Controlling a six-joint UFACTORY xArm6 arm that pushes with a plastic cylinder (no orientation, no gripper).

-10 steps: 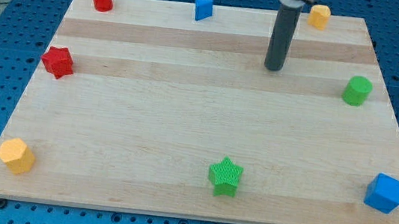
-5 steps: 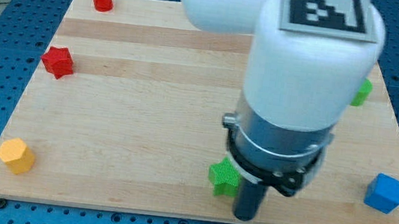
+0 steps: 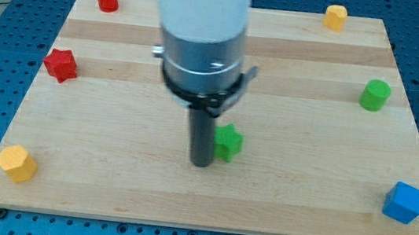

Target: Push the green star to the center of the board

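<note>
Your tip (image 3: 201, 162) has the green star (image 3: 228, 142) pressed against its right side, blocking that way; to its left the worktop (image 3: 108, 177) lies open as far as the red star (image 3: 60, 64) and the yellow block (image 3: 16, 163) at the left edge; below it nothing stands; the blue cube (image 3: 404, 202) and green cylinder (image 3: 375, 95) sit well apart, far right.

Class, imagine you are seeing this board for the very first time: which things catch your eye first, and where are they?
The big white and grey arm dominates the view's upper middle, its dark rod coming down to my tip near the board's centre. Pressed against the rod's right side is the green star block. Next, bright blocks ring the pale wooden board: a blue cube at bottom right and a red star block at the left edge.
</note>
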